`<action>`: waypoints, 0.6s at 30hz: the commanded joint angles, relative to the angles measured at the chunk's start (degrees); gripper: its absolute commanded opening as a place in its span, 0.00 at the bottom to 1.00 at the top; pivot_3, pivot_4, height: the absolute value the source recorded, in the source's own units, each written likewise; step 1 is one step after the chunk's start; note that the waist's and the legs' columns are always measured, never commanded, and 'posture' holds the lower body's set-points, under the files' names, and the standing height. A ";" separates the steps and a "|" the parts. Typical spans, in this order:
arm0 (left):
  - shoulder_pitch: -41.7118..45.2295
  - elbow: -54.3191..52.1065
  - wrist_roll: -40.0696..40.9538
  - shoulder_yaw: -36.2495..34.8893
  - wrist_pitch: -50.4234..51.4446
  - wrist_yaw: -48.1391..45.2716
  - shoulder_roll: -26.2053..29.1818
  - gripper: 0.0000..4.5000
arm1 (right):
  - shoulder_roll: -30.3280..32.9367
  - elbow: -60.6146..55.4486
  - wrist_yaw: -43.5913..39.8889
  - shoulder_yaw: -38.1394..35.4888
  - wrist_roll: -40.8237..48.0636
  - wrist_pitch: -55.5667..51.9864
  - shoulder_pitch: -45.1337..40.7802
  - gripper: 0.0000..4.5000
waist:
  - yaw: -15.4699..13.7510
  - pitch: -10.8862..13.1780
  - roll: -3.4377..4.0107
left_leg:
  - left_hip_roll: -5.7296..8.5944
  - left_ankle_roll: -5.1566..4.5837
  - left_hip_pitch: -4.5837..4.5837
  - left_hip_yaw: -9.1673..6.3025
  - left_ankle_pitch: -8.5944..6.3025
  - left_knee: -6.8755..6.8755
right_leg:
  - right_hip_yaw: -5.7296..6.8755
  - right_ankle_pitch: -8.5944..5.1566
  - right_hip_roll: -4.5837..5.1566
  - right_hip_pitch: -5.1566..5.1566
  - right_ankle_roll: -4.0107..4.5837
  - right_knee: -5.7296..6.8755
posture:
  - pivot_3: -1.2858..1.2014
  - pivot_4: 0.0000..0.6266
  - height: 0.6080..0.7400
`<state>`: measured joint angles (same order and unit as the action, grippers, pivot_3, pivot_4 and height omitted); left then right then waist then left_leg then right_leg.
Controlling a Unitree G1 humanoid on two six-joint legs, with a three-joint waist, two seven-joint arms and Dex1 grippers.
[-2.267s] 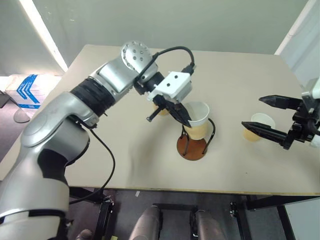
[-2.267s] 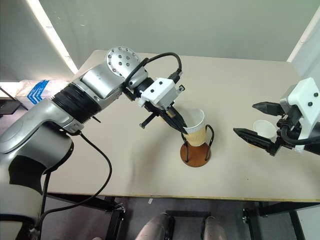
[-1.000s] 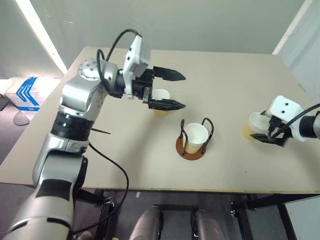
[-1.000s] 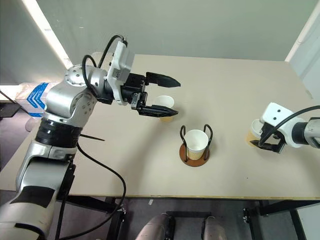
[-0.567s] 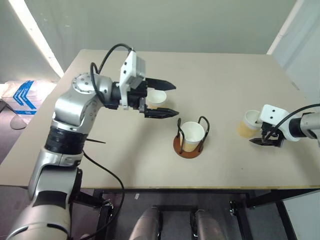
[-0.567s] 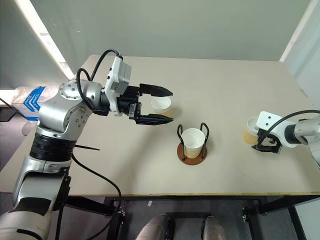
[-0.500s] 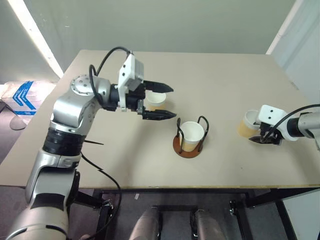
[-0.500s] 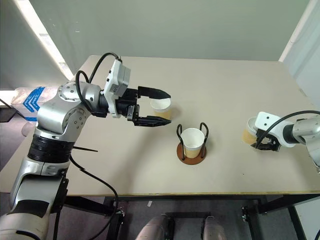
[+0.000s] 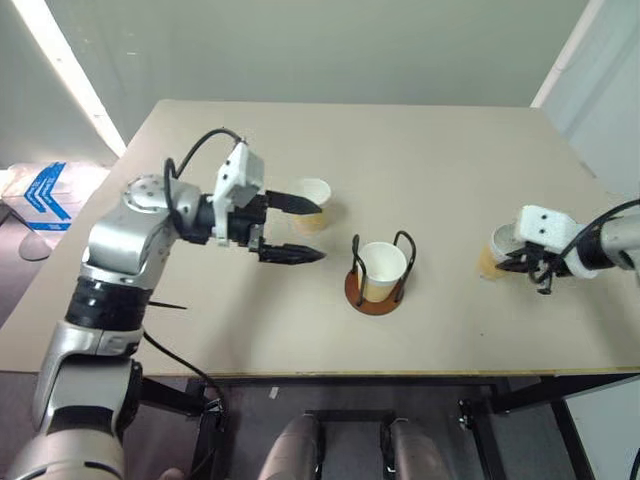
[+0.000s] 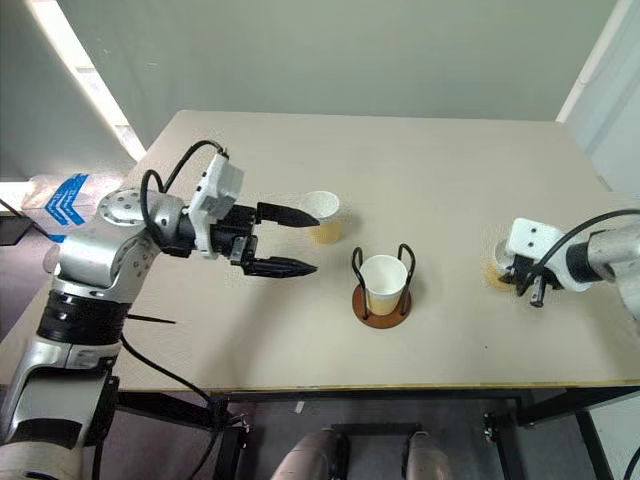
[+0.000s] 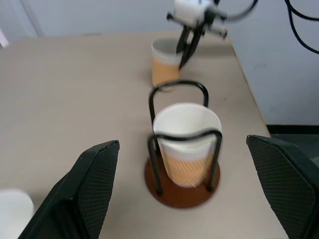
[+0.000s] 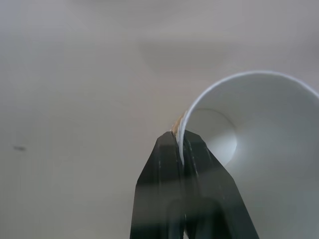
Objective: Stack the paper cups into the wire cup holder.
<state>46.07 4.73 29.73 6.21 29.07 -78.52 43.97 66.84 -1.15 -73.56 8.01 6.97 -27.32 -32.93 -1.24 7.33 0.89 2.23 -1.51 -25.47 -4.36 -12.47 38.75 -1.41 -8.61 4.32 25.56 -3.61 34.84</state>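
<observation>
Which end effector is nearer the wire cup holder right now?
Left. The left end effector hangs open just beside the wire cup holder; the right end effector pinches a cup's rim farther away.

One paper cup [image 9: 383, 268] stood upright in the wire cup holder [image 9: 374, 293]; two cups [image 9: 314, 200] [image 9: 497, 248] stood on either side.

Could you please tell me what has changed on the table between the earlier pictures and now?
The left gripper let go of a paper cup into the wire cup holder, then drew back to the left, jaws open, by the cup on the left. The right gripper closed on the wall of the cup on the right. Holder, table and both outer cups kept their places.
</observation>
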 commanded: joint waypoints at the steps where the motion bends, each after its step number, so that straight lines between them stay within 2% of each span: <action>1: -0.95 -2.11 1.49 -2.63 -0.18 -3.03 1.95 1.00 | 4.41 -12.89 -5.49 -6.80 9.01 -8.09 -3.88 0.01 | 0.05 0.00 0.01 | 0.01 0.05 -0.02 0.02 0.01 -0.03 | -0.02 -0.04 0.01 0.05 0.02 0.01 | 0.52 0.24 1.00; 5: -1.77 -3.01 1.44 -2.47 -0.60 -4.35 1.91 1.00 | 5.96 -22.28 -8.14 -6.67 15.71 -14.93 -11.52 0.01 | 0.19 -0.01 -0.01 | 0.01 0.28 0.01 0.01 -0.02 -0.15 | -0.03 -0.31 -0.03 0.06 0.05 0.02 | 0.52 0.24 1.00; 11: -0.90 -4.24 2.00 -1.74 -0.76 -3.71 -1.81 1.00 | -1.71 -25.00 -8.11 2.20 16.41 -18.18 -27.04 0.01 | 0.40 -0.01 -0.05 | 0.02 0.24 0.00 -0.06 -0.09 -0.17 | -0.04 -0.44 -0.03 0.13 0.11 0.05 | 0.52 0.24 1.00; 14: -0.56 -4.14 1.44 -1.32 -0.89 -3.68 -2.82 1.00 | -5.77 -24.80 -7.23 5.88 15.31 -18.41 -30.01 0.01 | 0.49 -0.01 -0.05 | 0.01 0.24 0.00 -0.07 -0.10 -0.17 | -0.01 -0.44 -0.03 0.16 0.11 0.08 | 0.52 0.24 1.00; 18: -0.52 -4.60 1.28 -1.31 -0.91 -3.54 -3.24 1.00 | -8.06 -23.77 -6.74 8.71 13.01 -16.54 -30.15 0.01 | 0.48 -0.01 -0.04 | 0.00 0.23 -0.01 -0.08 -0.09 -0.18 | -0.01 -0.44 -0.03 0.19 0.11 0.11 | 0.52 0.24 1.00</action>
<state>44.18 2.11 30.90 5.54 28.82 -82.15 40.62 58.68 -25.02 -80.90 17.09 21.49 -45.07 -61.80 -0.76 7.33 0.85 2.22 -1.29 -25.48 -4.44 -12.57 38.57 -1.41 -9.05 4.30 25.74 -3.50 34.96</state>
